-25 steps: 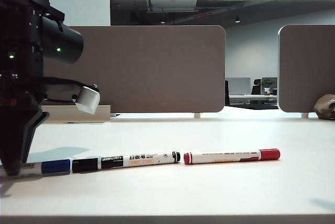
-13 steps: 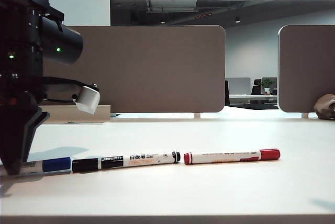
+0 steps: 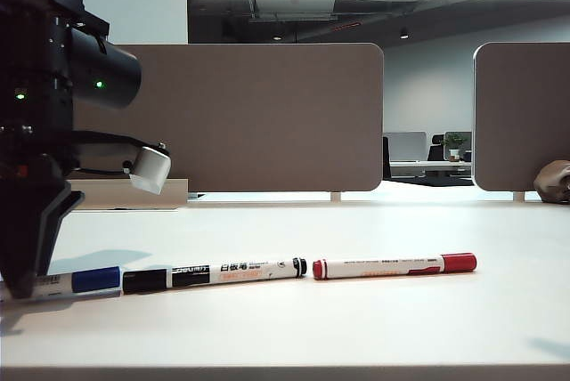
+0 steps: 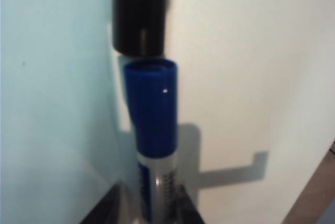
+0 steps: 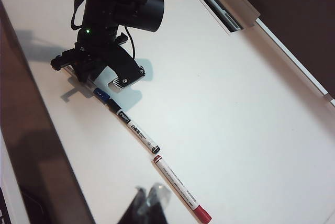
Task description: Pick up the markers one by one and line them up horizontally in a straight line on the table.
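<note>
From outside, three markers lie end to end on the table [image 3: 374, 319]: blue marker [image 3: 76, 282] far left under my left gripper [image 3: 22, 279], black marker [image 3: 214, 272], red marker [image 3: 394, 265]. My left wrist shows parted jaws astride the blue barrel. My right gripper [image 5: 148, 203] hangs shut, empty, near the red one.

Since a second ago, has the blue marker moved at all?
Barely: the blue marker lies in about the same spot, its cap nearly touching the black marker. The left gripper stands over its barrel, jaws spreading.
</note>
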`<state>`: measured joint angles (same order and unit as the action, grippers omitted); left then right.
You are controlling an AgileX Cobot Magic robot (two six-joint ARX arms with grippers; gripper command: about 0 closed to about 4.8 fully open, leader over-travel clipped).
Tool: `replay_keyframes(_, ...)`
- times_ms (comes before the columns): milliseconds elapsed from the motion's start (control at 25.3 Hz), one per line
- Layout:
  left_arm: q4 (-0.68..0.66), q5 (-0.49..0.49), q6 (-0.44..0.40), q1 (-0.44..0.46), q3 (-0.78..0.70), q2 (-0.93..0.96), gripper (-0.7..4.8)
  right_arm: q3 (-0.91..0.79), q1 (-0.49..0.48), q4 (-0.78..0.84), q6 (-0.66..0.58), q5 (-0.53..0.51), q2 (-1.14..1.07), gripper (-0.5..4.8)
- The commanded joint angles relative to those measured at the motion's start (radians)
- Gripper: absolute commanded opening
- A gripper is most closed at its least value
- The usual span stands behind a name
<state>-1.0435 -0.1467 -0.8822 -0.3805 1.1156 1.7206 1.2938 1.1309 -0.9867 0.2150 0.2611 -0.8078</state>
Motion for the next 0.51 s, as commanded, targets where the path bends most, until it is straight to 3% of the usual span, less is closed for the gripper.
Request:
replay_keyframes(39,-0.006,-0.008,0.003,-0.001,0.0,-0.005,1.27,0.004,-0.001,0.01,-0.006,-0.003,0.002,-0.01)
replay_keyframes(513,0.006,-0.008,0.003,-0.001,0.0,-0.005,1.31,0.004,-0.001,0.01,-0.007,-0.003,0.002,-0.01)
